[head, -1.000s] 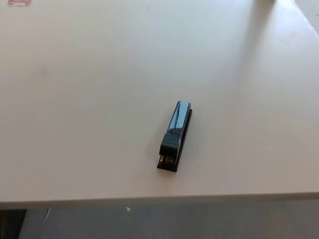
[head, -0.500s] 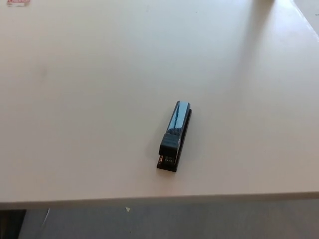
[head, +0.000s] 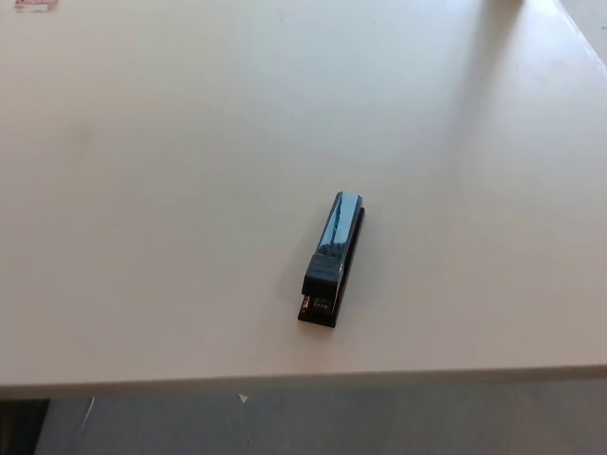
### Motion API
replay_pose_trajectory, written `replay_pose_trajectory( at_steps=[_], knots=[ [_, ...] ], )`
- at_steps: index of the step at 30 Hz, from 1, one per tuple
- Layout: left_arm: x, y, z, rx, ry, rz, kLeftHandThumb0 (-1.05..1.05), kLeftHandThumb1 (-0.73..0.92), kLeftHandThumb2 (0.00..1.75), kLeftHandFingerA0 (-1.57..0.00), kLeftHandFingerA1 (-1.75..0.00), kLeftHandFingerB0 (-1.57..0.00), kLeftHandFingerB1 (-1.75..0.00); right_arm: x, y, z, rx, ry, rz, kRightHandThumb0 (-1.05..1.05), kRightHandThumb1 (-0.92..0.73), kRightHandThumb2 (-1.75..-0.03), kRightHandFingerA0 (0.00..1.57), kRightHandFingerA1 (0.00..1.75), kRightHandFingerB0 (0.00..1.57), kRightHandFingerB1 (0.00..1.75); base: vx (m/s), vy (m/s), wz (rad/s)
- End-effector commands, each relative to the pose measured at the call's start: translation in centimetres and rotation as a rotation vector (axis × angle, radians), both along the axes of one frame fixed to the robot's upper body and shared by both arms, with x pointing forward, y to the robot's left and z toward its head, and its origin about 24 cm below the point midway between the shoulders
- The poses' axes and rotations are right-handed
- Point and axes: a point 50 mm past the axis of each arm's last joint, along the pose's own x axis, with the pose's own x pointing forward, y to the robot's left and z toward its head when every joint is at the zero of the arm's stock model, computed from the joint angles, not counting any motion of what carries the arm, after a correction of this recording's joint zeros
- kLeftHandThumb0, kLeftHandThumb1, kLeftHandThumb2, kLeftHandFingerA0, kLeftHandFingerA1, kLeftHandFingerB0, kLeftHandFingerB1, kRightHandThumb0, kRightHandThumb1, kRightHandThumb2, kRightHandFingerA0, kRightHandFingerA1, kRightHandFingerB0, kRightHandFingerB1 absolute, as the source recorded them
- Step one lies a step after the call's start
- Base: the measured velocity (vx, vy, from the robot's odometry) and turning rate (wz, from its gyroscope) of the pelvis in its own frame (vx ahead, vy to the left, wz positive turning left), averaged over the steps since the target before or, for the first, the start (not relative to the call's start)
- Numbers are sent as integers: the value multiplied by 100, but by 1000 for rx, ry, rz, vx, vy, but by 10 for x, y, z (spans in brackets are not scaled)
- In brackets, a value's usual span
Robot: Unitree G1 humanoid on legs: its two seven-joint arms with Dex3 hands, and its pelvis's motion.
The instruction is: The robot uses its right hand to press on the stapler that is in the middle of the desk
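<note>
A black stapler (head: 333, 260) with a shiny blue-tinted top lies on the pale desk (head: 190, 190), a little right of the middle and close to the front edge. Its long axis runs from near-left to far-right, with the stapling end toward me. Nothing touches it. Neither of my hands nor any part of my arms shows in the head view.
A small pink-and-white object (head: 35, 5) sits at the far left corner of the picture. The desk's front edge (head: 303, 379) runs across the bottom, with grey floor (head: 379, 422) below it. The desk's right edge shows at the upper right.
</note>
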Motion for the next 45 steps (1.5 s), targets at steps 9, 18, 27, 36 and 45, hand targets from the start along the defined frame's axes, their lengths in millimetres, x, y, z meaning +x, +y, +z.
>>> replay_pose_trajectory(
  at_steps=[9, 18, 27, 36, 45],
  knots=[
    [-1, 3, -1, 8, 13, 19, -80, 92, 71, -6, -34, -7, -30, 38, -51, 136, -508, -567, -134, -68, -73, -111, 72, 116, 66, 99, 0, 0, 0],
    [4, 5, 1, -1, -18, 17, -79, 92, 73, -5, -33, -4, -30, 38, -34, 190, -707, -853, -216, -66, -88, -65, 49, 163, 41, 126, 0, 0, 0],
    [12, 6, 1, 22, -12, 0, -83, 92, 70, -7, -33, -6, -28, 57, 26, 252, -801, -1118, 26, -62, -75, -112, 78, 119, 62, 96, 0, 0, 0],
    [19, 7, 4, 29, -39, -19, -83, 92, 72, -8, -37, -6, -30, 79, 111, 295, -687, -1377, 436, -61, -86, -61, 43, 163, 33, 131, 0, 0, 0],
    [19, 10, 5, 28, -29, -36, -83, 92, 72, -8, -35, -8, -30, 104, 172, 306, -464, -1463, 702, -58, -69, -112, 102, 129, 77, 117, 0, 0, 0]
  ],
)
